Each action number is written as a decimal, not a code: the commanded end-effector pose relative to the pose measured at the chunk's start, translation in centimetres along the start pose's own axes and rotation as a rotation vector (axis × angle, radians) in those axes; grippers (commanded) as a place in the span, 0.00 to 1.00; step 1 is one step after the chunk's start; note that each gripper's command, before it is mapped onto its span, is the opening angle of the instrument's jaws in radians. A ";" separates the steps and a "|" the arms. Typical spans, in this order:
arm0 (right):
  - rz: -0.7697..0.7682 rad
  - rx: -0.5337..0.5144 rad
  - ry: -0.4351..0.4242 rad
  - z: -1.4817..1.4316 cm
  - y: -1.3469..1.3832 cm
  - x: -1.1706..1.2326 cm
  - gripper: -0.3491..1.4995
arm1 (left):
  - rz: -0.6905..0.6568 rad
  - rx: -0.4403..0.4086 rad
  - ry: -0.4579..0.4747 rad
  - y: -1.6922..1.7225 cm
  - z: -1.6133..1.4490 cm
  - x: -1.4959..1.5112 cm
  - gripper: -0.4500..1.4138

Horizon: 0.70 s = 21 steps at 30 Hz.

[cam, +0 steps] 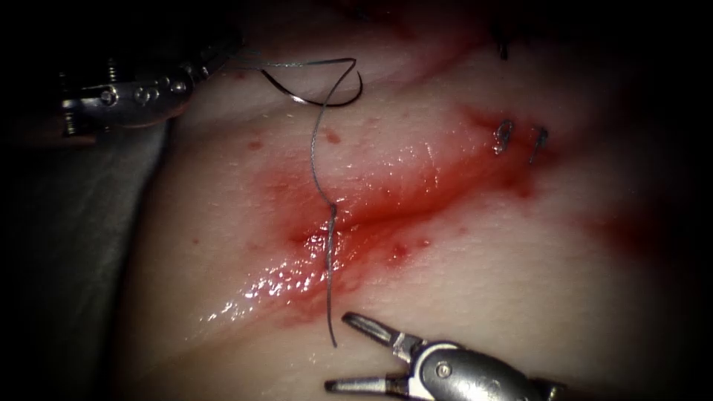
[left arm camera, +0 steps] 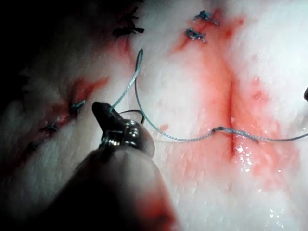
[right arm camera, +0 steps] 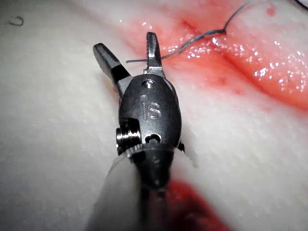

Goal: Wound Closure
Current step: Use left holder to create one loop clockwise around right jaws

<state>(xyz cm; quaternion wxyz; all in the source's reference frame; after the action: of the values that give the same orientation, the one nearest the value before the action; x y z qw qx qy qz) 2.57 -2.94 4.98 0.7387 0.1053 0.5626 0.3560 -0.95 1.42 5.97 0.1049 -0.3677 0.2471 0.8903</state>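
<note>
**Thread through the cut, tail lying free**

Nearest us, our right tool [cam: 355,350] hangs with jaws spread, holding nothing, just beside the thread's [cam: 315,160] free tail below the cut [cam: 330,230]. Our left tool [cam: 189,74], jaws pressed together, pinches the thread near the curved needle [cam: 316,98], above the cut and clear of the tissue [cam: 483,297]. We judge the next grasp needs that tail.
</note>
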 end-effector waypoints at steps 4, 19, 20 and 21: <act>0.028 -0.003 -0.004 0.17 0.32 0.27 0.16 | 0.015 -0.035 0.037 0.29 0.05 -0.01 0.00; 0.054 0.068 0.088 1.32 1.35 0.32 0.00 | 0.099 -0.167 0.100 1.23 -0.07 -0.16 0.00; 0.058 0.073 0.100 1.36 1.38 0.32 0.00 | 0.102 -0.172 0.100 1.26 -0.07 -0.17 0.00; 0.069 0.081 0.114 1.37 1.40 0.33 0.00 | 0.105 -0.179 0.098 1.28 -0.07 -0.19 0.00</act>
<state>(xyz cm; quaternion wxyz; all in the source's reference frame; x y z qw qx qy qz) 3.18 -1.36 5.93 0.6838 0.1365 0.6161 0.3662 -1.20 0.28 6.47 0.0110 -0.4047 0.1895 0.8945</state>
